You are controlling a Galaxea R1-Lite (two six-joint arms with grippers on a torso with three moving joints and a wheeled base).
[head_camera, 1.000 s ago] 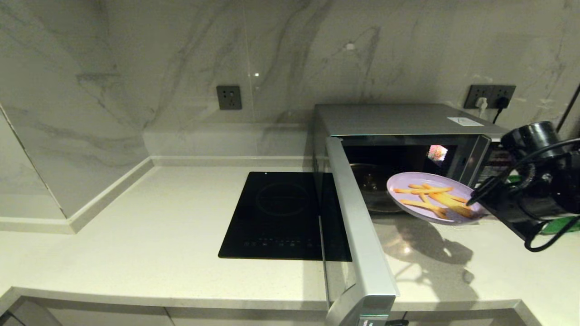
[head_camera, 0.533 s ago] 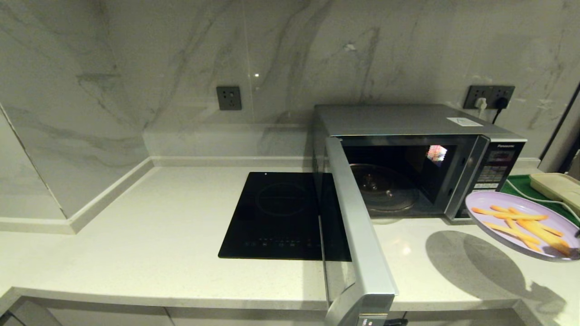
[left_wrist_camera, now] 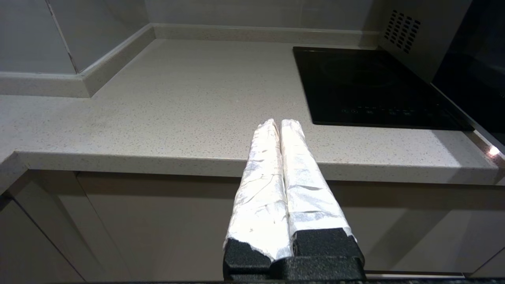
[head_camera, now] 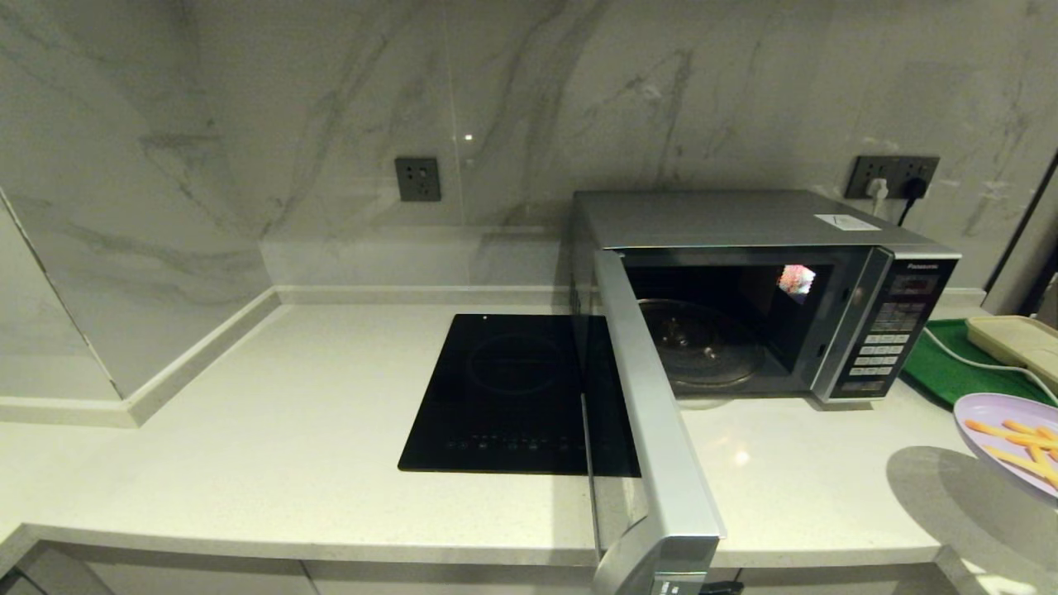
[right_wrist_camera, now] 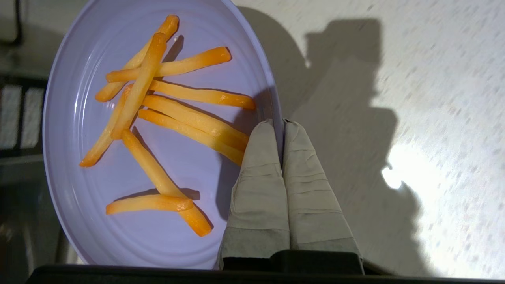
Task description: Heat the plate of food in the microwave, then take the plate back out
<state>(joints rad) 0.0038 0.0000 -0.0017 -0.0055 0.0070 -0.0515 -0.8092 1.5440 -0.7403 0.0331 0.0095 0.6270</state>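
The pale lavender plate of food [head_camera: 996, 417] with orange fries hangs above the counter at the far right edge of the head view, partly cut off. My right gripper [right_wrist_camera: 281, 123] is shut on the rim of the plate of food [right_wrist_camera: 79, 130], one finger inside and one outside; the gripper itself is out of the head view. The silver microwave [head_camera: 744, 219] stands with its door [head_camera: 653, 413] swung wide open, and its glass turntable [head_camera: 702, 343] is bare. My left gripper [left_wrist_camera: 280, 122] is shut and empty, parked in front of the counter's front edge.
A black glass cooktop [head_camera: 508, 397] is set into the counter left of the microwave door. A green tray [head_camera: 950, 368] with a cream box [head_camera: 1012, 339] and a white cable lies right of the microwave. Wall sockets [head_camera: 897, 175] sit behind.
My right gripper has carried the plate from in front of the microwave's opening to the right and toward the counter's front; arm and gripper have left the head view.
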